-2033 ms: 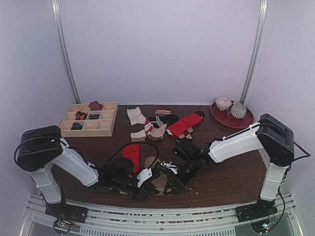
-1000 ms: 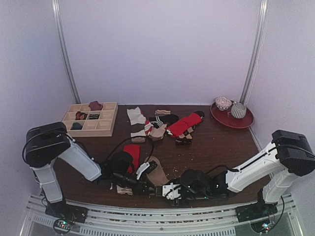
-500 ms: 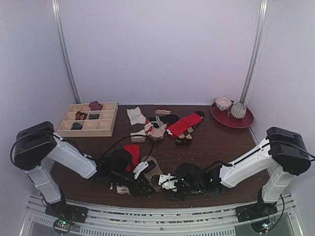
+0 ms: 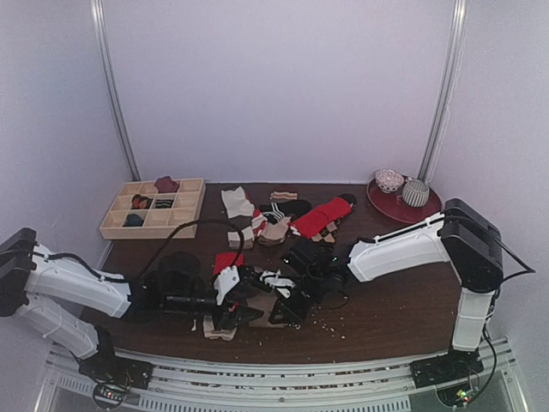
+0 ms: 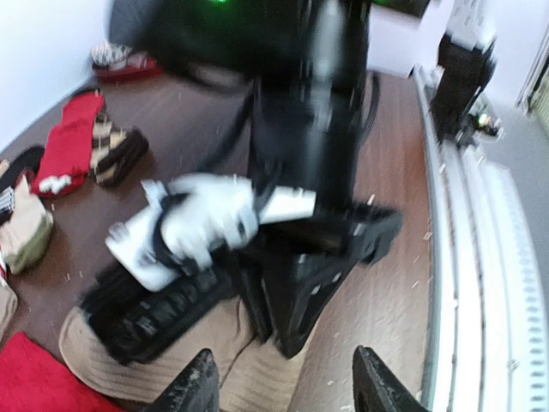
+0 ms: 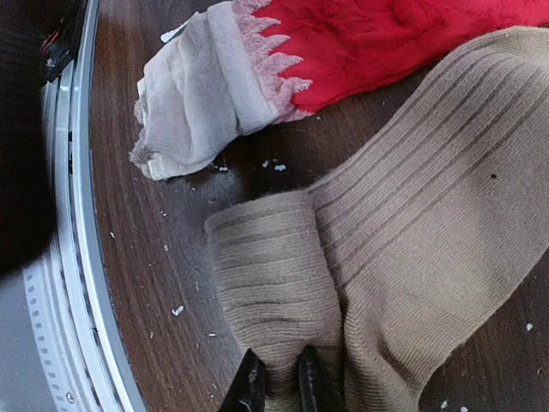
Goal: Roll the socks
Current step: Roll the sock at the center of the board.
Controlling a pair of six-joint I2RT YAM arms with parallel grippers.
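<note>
The right gripper (image 6: 279, 388) is pinched nearly closed on the folded end of the tan sock (image 6: 429, 215), near the table's (image 6: 171, 283) front edge, with the red sock (image 6: 386, 39) just beside it at 10 o'clock. The left gripper (image 5: 287, 386) hangs half open above the tan sock, gripping nothing.

Right pincer (image 6: 276, 384) (on tan sock (image 6: 412, 215)) mostly off-frame

Many socks, one tray (image 4: 146, 233), one plate (image 4: 422, 214), two bowls (image 4: 389, 180).
</note>
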